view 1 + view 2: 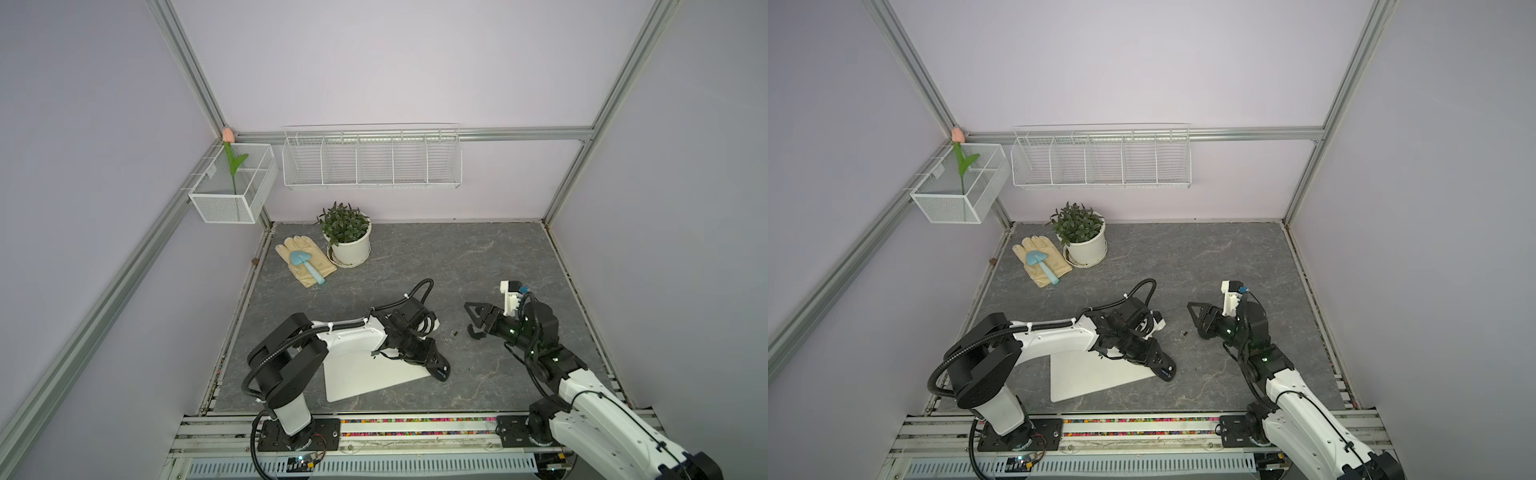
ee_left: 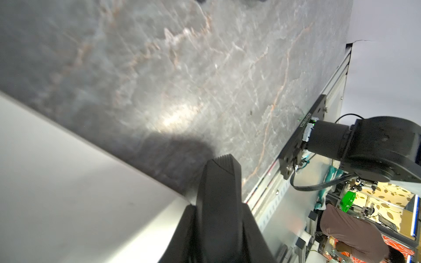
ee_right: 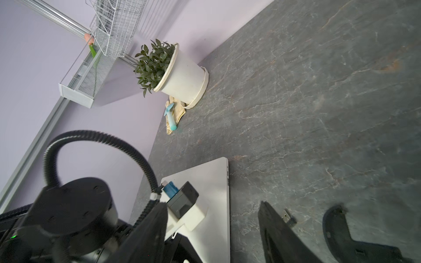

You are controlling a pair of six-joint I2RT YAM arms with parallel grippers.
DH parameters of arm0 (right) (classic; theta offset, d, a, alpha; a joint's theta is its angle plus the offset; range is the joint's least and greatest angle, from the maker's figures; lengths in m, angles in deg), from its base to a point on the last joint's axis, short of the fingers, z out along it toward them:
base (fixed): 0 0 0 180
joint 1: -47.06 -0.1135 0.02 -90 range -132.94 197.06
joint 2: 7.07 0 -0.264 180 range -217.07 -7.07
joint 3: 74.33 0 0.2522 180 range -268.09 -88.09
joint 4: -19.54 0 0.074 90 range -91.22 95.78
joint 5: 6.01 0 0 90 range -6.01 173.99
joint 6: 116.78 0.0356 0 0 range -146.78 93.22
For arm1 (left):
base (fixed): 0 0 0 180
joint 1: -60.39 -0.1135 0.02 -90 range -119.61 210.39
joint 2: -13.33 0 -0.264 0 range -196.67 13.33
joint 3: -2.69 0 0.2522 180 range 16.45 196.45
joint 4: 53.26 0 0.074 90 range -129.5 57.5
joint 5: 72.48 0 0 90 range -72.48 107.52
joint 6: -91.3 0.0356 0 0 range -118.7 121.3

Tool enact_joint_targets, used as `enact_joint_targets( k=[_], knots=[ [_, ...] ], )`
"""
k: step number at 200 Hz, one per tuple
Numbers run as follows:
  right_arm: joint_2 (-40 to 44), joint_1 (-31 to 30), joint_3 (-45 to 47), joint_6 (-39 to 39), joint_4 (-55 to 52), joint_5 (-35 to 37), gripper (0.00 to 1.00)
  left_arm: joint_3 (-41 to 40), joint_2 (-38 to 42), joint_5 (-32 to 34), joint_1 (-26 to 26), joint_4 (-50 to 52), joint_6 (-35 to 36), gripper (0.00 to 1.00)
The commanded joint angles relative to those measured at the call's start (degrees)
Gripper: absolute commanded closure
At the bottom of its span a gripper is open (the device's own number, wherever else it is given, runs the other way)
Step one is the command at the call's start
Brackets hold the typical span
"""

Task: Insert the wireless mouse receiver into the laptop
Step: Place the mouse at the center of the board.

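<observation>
Where it lies, the receiver (image 3: 289, 218) looks dark, stubby.

The laptop (image 1: 365, 376) half hidden beneath the left arm (image 1: 353, 336); the wireless mouse receiver (image 1: 455, 333) a tiny, unreadable speck

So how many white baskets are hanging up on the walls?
2. A mesh box basket hangs in the far left corner with a tulip standing in it. A long wire basket with dividers hangs on the back wall. No others show.

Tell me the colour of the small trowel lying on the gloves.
The trowel is light blue, clearest in a top view.
</observation>
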State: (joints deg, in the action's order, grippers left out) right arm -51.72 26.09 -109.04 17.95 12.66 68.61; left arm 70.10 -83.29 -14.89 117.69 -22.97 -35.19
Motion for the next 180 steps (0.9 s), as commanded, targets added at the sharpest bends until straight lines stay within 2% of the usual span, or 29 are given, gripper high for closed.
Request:
enact_joint_targets(
  k=[1,22,40,67,99,118,137,180],
  knots=[
    [2.2,0.2,-0.3,-0.6,-4.3,1.6,0.32,-0.8,2.3,2.8,2.0,-2.7,-7.2,1.0],
    [4.9,0.3,-0.6,-1.2,-8.6,2.4,0.31,1.0,0.5,6.0,5.3,-3.1,-10.2,1.0],
    [7.9,0.3,-1.7,-2.3,-13.2,3.6,0.3,4.1,-3.3,6.2,7.2,-3.7,-12.1,1.0],
    [11.4,0.3,-3.0,-3.2,-17.9,4.7,0.28,8.2,-7.8,6.4,8.9,-3.9,-12.7,1.0],
    [14.1,0.3,-2.9,-2.3,-19.9,4.7,0.25,9.1,-8.9,6.9,10.2,-3.3,-12.1,1.0],
    [16.0,0.2,-2.4,-1.6,-20.9,5.3,0.24,8.1,-7.7,7.6,10.3,-3.1,-12.0,0.81],
    [18.0,0.3,-1.6,-0.5,-21.4,5.8,0.23,8.0,-6.9,8.0,10.3,-2.2,-11.4,0.7],
    [20.4,0.2,-1.4,0.1,-23.3,6.3,0.23,7.4,-6.7,7.8,10.3,-2.4,-11.3,0.56]
  ],
)
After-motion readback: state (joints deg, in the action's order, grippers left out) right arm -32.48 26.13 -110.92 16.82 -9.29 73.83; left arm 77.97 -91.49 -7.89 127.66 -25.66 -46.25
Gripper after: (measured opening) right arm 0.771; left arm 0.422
